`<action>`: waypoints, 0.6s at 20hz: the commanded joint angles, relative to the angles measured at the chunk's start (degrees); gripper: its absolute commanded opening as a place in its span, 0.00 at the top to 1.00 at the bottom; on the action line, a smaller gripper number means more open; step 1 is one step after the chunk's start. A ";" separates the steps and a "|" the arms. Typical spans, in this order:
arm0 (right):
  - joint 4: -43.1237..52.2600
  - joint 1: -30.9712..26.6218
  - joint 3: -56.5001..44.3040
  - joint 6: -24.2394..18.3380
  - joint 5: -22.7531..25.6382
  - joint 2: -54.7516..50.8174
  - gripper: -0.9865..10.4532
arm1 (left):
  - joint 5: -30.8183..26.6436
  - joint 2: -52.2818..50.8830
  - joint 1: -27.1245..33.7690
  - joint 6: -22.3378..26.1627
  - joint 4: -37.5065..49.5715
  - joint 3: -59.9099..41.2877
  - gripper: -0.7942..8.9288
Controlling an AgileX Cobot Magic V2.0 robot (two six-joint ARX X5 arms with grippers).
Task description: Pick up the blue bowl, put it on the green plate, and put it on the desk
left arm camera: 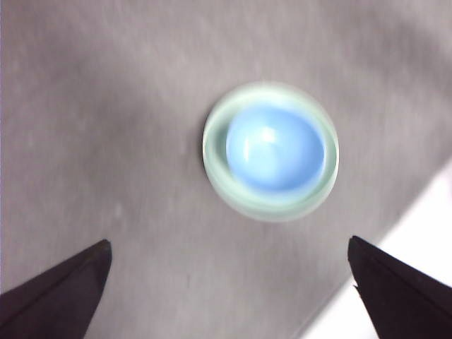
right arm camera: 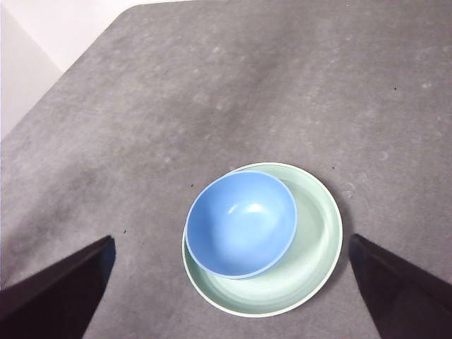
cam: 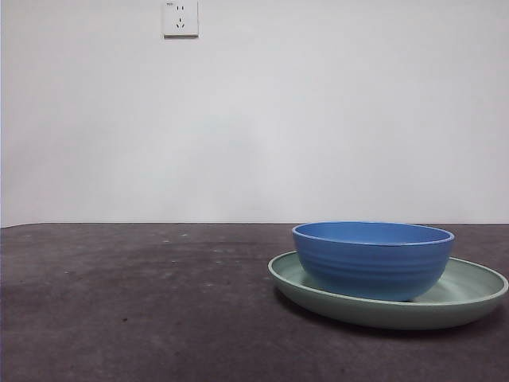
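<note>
Blue bowl [cam: 373, 259]: sits upright inside the green plate, lower right of the front frame; in the right wrist picture it lies off-centre in the plate, its rim reaching the plate's rim on 1 side.
Green plate [cam: 469, 296]: flat on the surface, wider than the bowl, its raised rim showing all round the bowl; lower right of the front frame.
Surface [cam: 135, 302]: dark grey-brown and speckled, filling the lower part of the front frame.
Left end effector [left arm camera: 229, 293]: high above bowl and plate, looking down on them; the picture is blurred; its 2 black jaws are spread wide and hold nothing.
Right end effector [right arm camera: 232, 289]: also well above the surface, bowl and plate below it; its 2 jaws are spread wide, touching nothing.
Wall [cam: 318, 119]: plain white behind the surface.
Socket [cam: 180, 17]: white, upper left of the front frame, on the wall.
</note>
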 commanded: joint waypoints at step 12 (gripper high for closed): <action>-3.63 0.02 0.92 1.22 -0.09 0.98 0.40 | -0.11 -46.51 -0.42 -2.38 23.71 -52.76 0.27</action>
